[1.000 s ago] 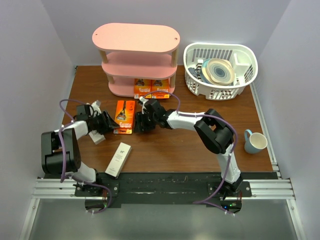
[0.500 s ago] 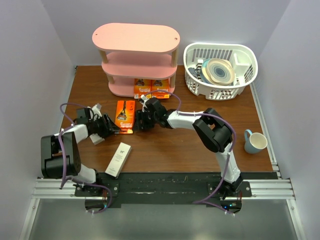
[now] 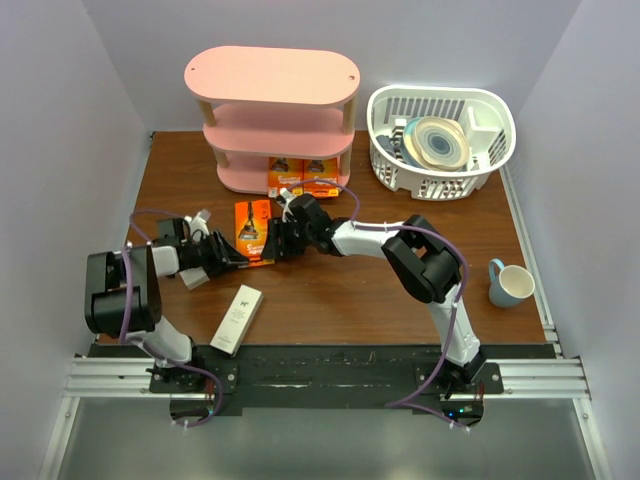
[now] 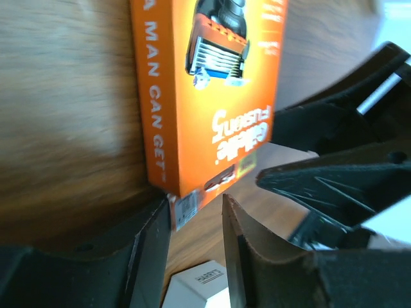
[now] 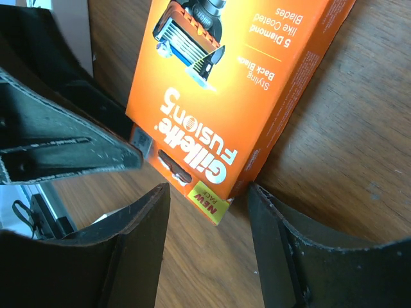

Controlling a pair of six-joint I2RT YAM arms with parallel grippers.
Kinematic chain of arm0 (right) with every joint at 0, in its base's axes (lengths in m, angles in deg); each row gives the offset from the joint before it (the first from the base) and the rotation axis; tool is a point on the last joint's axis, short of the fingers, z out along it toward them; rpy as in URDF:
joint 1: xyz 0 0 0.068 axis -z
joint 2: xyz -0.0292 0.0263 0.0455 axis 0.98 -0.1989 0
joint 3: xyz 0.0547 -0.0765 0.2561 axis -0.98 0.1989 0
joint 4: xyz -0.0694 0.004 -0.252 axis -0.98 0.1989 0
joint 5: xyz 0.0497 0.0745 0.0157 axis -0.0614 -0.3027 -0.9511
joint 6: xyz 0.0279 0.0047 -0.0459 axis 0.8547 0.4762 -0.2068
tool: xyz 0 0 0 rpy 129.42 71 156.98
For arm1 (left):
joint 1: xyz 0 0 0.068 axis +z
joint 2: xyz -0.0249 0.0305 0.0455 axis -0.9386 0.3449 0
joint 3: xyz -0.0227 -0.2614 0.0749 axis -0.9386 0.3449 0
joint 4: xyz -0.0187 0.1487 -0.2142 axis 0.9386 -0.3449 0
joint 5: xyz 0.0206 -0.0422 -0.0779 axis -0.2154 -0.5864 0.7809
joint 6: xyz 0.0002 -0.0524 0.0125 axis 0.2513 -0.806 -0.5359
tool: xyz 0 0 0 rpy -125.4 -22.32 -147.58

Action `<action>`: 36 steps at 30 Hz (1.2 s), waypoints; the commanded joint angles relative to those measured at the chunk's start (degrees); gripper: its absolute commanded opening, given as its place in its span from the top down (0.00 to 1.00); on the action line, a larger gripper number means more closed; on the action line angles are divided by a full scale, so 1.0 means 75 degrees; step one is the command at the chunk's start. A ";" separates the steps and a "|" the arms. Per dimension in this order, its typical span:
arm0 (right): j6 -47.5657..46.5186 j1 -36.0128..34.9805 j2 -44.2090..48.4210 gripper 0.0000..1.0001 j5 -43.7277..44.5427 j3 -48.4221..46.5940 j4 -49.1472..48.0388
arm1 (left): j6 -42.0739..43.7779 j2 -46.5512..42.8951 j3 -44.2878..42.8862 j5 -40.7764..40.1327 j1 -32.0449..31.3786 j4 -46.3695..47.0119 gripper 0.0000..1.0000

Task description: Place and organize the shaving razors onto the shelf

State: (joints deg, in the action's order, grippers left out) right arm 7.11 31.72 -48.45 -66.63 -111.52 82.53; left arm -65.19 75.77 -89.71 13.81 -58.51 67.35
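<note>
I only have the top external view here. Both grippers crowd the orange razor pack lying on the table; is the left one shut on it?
Observer: No. The left wrist view shows the left gripper open, with one corner of the orange razor pack at the mouth of its fingers.
Reviewer: And the right gripper?
Observer: Open too, in the right wrist view. The right gripper flanks the corner printed NEW PACK.
Reviewer: Any brand readable?
Observer: Gillette Fusion5, printed on the pack's face.
</note>
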 commanded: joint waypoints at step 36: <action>-0.2340 0.1565 0.2161 0.42 -0.0513 0.1183 0.1410 | 0.4360 0.0252 -0.2331 -0.1007 0.0344 -0.3647 1.00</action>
State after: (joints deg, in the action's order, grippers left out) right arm -8.10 44.14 -33.61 -70.02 -103.24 92.39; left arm -39.88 79.40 -104.86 11.23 -56.44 44.64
